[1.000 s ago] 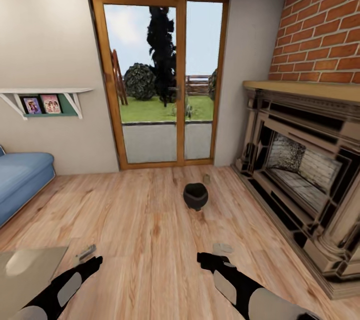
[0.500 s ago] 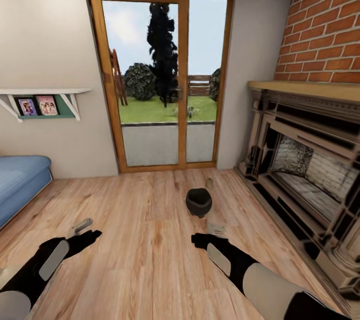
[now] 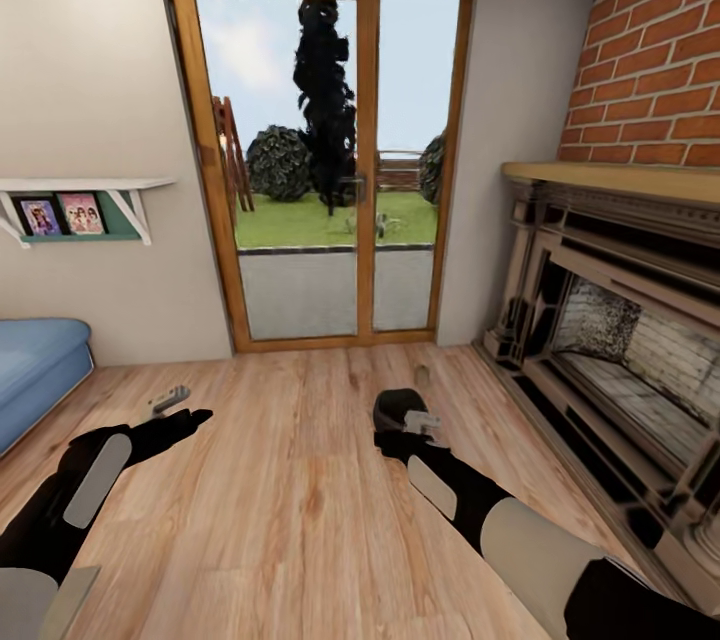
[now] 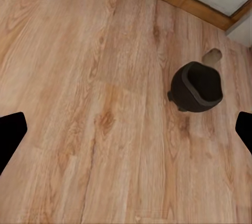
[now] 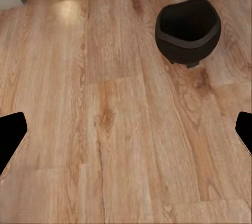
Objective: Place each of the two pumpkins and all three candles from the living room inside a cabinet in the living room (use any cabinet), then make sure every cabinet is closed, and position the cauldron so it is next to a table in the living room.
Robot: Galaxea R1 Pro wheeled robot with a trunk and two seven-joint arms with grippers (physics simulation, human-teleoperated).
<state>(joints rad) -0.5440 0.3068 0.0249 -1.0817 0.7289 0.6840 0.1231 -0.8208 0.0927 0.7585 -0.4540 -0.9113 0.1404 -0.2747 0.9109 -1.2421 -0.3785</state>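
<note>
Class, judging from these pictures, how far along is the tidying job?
Nothing looks finished. The cauldron stands on the bare wood floor near the glass door, with one candle beside it. Both claws, left and right, are open and empty. Storing items and moving the cauldron remain.

Wooden plank floor (image 3: 300, 480); resting on it a black cauldron (image 4: 197, 86), upright, and just beside it a small tan candle (image 4: 212, 56).

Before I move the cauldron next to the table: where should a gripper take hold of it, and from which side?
Grip the rim of the cauldron, coming from above. It stands upright on the wooden floor with its wide mouth open upward, so one finger could go inside the thin lip, one outside; the round belly looks harder to pinch.
</note>
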